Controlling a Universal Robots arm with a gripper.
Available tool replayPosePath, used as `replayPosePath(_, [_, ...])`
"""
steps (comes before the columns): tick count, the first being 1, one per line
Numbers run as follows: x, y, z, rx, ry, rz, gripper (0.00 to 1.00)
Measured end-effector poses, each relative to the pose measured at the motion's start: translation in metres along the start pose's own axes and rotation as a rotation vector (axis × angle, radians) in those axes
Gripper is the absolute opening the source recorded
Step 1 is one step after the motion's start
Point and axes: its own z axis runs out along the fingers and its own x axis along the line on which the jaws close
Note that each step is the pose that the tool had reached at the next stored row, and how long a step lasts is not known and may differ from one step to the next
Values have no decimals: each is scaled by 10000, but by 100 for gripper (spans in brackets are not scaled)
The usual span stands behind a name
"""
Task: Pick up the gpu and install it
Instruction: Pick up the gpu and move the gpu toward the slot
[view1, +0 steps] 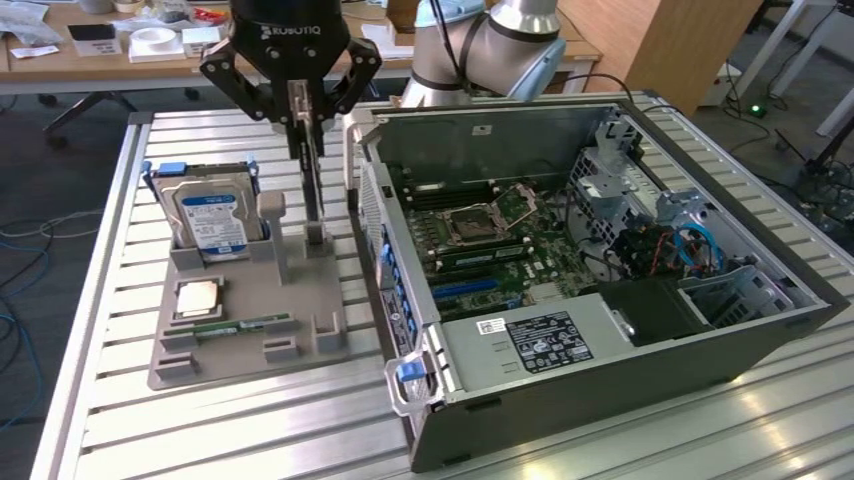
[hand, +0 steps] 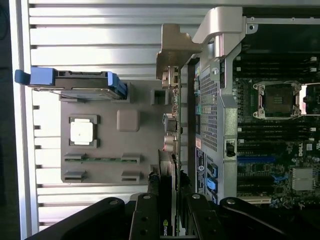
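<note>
The gpu (view1: 311, 195) is a thin dark card standing on edge, its lower end at the slot of the grey holder (view1: 287, 300). My gripper (view1: 307, 135) hangs straight above the holder and is shut on the card's upper edge. In the wrist view the gpu (hand: 168, 165) runs between my two fingers, and its pale metal bracket (hand: 172, 55) is at the far end, close to the case wall. My gripper (hand: 168, 210) pinches the card from both sides. The open computer case (view1: 400, 250) lies right beside the holder, on the exterior view's right.
The holder (hand: 107, 170) also carries a silver hard drive (view1: 207, 215) with blue clips, a square processor (view1: 198, 297) and a green memory stick (view1: 247, 325). Inside the case the motherboard (view1: 494, 240) shows blue slots (view1: 461, 287). The slatted metal table (view1: 267, 430) ends at the exterior view's left.
</note>
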Motion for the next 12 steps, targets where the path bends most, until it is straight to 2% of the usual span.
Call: replayPosePath(12, [-12, 1, -7, 1, 3, 0, 26])
